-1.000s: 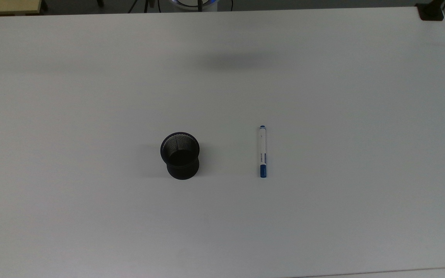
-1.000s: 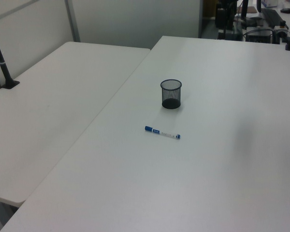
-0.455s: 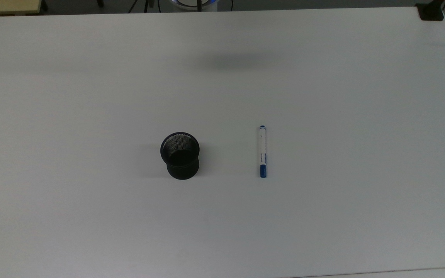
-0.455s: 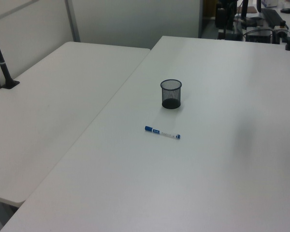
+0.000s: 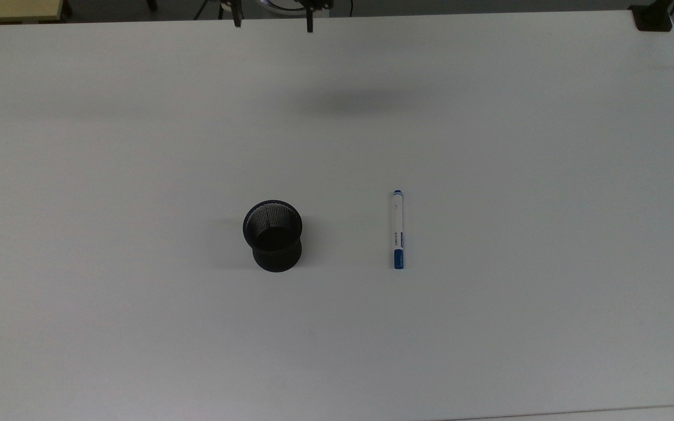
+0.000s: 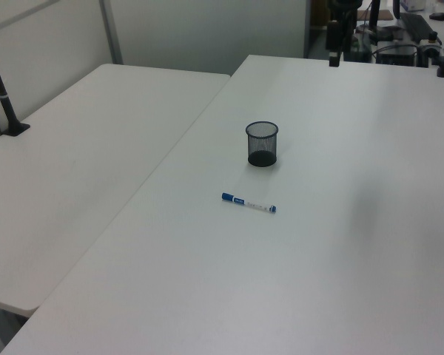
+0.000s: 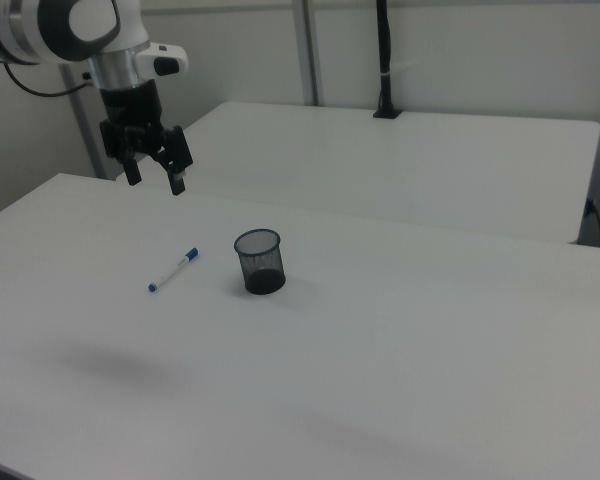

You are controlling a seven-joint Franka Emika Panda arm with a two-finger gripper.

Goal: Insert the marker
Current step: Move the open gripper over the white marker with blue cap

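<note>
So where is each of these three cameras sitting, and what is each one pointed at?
Top view: overhead, looking down on the table; the pincer tips peek in at the top edge.
Left view: raised beside the table, looking across the marker toward the mesh cup; the pincer is at the top.
Right view: opposite side, showing arm and open pincer.
All share cup and marker.

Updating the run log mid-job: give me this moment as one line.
gripper: open, raised above table | marker: flat on table, ungrasped | mesh cup: upright, empty | stage: approach, insertion not begun
</note>
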